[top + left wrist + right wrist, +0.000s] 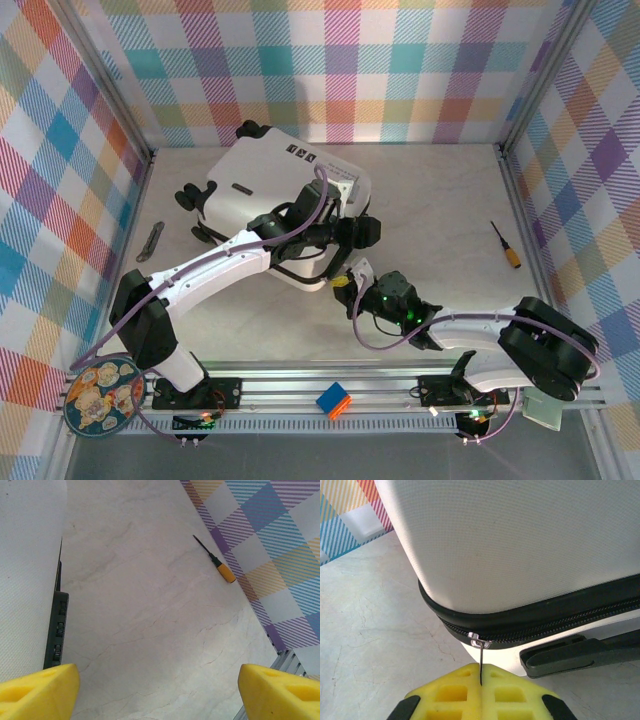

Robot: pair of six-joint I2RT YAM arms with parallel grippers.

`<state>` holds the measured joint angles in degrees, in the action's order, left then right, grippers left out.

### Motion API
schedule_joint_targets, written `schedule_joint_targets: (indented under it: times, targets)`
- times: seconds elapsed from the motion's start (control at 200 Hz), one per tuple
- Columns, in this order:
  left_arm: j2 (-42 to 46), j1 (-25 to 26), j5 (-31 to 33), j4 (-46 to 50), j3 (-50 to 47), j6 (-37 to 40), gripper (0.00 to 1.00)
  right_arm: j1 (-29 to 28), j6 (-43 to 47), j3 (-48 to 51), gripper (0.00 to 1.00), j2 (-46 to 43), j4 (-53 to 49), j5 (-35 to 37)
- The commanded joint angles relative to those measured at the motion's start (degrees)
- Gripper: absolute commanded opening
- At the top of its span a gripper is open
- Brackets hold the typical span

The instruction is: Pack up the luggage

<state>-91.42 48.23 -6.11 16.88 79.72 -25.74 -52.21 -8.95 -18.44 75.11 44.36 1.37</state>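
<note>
The luggage (255, 190) is a white hard-shell suitcase lying closed on the table, wheels to the left. My right gripper (481, 677) is at its near right corner, shut on the thin metal zipper pull (481, 656), which hangs from the slider on the black zipper seam (545, 622). From the top that gripper (345, 282) sits just off the case's corner. My left gripper (365, 232) reaches across the case past its right edge, open, with nothing but bare table between its yellow fingers (40, 692). The white shell (25, 570) runs along the left of the left wrist view.
A yellow-handled screwdriver (505, 245) lies near the right wall. A dark flat tool (151, 241) lies left of the suitcase. On the front rail sit a colour cube (334, 401) and a round patterned disc (101, 396). Checked walls close three sides.
</note>
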Motion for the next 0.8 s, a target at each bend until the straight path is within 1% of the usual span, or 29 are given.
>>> schedule_joint_targets:
  times: [0.0,0.08,0.105,0.2,0.295,0.43,0.515,0.795]
  targets:
    - [0.3,-0.5,0.0,2.1,-1.1,-0.5,0.83,-0.4,-1.4,-1.8,0.02,0.9,3.5,-3.3]
    - [0.3,-0.5,0.1,2.0,-1.1,-0.5,0.83,-0.5,-1.6,-1.9,0.02,1.2,4.0,-4.0]
    - [0.3,-0.5,0.0,1.9,-1.0,-0.4,0.83,-0.5,-1.7,-1.9,0.00,1.2,4.1,-4.3]
    - [0.0,-0.5,0.6,2.1,-0.8,-0.2,0.83,-0.6,-2.0,-2.1,0.00,0.9,3.3,-2.4]
    - [-0.1,-0.5,0.7,2.0,-0.9,-0.3,0.82,-0.6,-1.7,-2.0,0.00,-0.7,0.8,2.4]
    - [0.5,-0.5,2.5,1.7,-2.4,-0.6,0.82,-0.4,-0.3,-2.8,0.00,-3.7,-5.5,13.1]
    - [0.7,-0.6,2.9,1.7,-3.3,-0.8,0.82,0.1,0.6,-3.5,0.00,-4.5,-7.8,17.1]
    - [2.3,-0.6,3.6,1.0,-6.2,-1.3,0.79,3.9,0.3,-5.4,0.00,-2.2,-7.4,22.0]
